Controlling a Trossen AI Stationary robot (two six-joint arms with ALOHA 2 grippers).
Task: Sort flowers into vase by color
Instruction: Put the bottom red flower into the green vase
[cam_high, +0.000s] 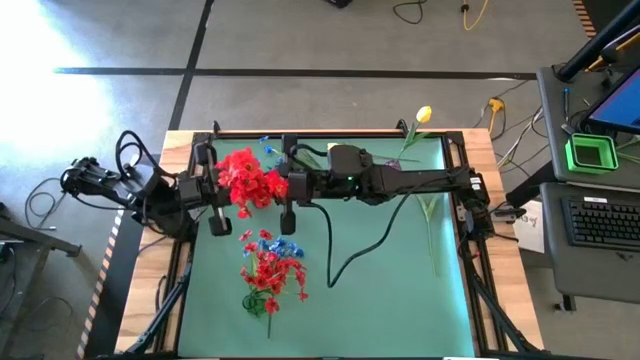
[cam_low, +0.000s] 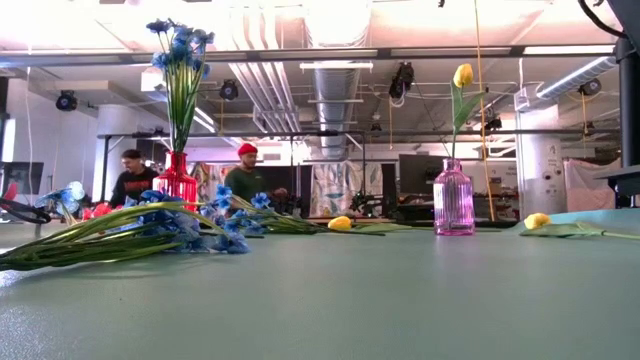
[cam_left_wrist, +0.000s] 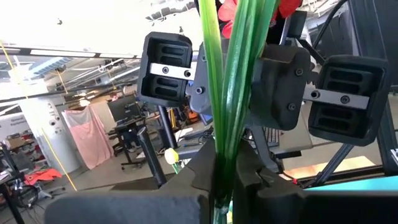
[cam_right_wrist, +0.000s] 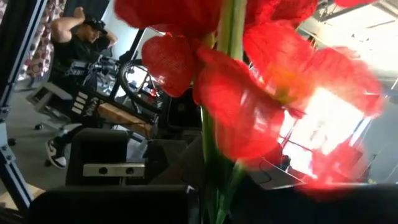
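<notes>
Green matting covers my table, where the left gripper (cam_left_wrist: 224, 177) is clamped on a red cluster's (cam_high: 246, 180) light, whippy stems, best held low; the right gripper's (cam_high: 292, 188) jaws are shut on them too. Blue flowers (cam_low: 178, 45) fill the red vase (cam_low: 178, 182); a yellow tulip (cam_low: 462, 75) stands in the pink vase (cam_low: 453, 200).

Two people (cam_low: 245, 178) stand behind the green table mat (cam_high: 380, 290).
</notes>
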